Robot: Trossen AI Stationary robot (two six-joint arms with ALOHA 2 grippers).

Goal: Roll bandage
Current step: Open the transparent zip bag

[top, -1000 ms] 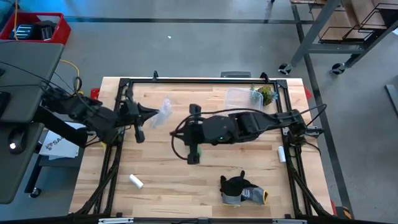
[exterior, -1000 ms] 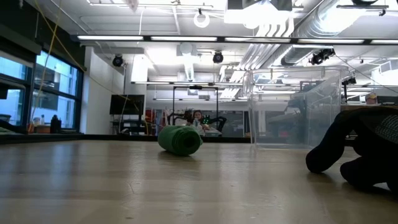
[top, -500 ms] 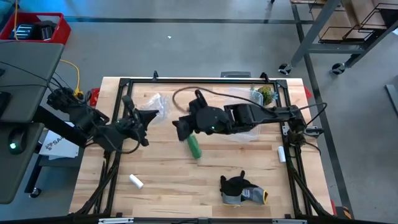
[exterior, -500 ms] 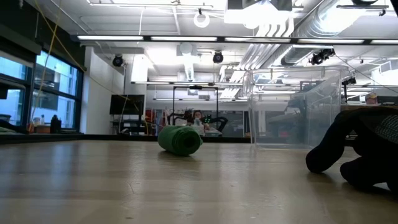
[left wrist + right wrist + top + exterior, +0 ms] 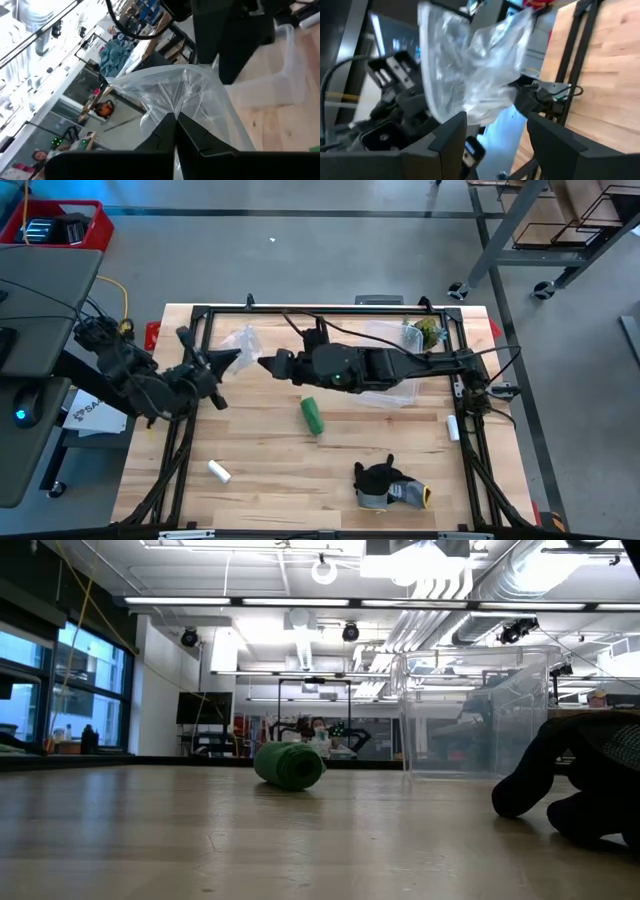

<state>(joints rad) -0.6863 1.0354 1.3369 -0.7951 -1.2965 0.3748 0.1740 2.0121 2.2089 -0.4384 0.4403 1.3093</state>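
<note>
Bandage (image 5: 313, 415) lies as a compact green roll on the table (image 5: 270, 470), mid-board, free of both arms; low view shows it resting on its side. Judgement: light, soft fabric, squashy, may unwind if nudged, so pinch across the roll's middle w/ gentle squeeze. Right gripper (image 5: 264, 361) hovers above and beyond the roll, fingers spread, nothing between them. Left gripper (image 5: 232, 357) has jaws pressed together, pinching a clear plastic bag (image 5: 185, 95).
</note>
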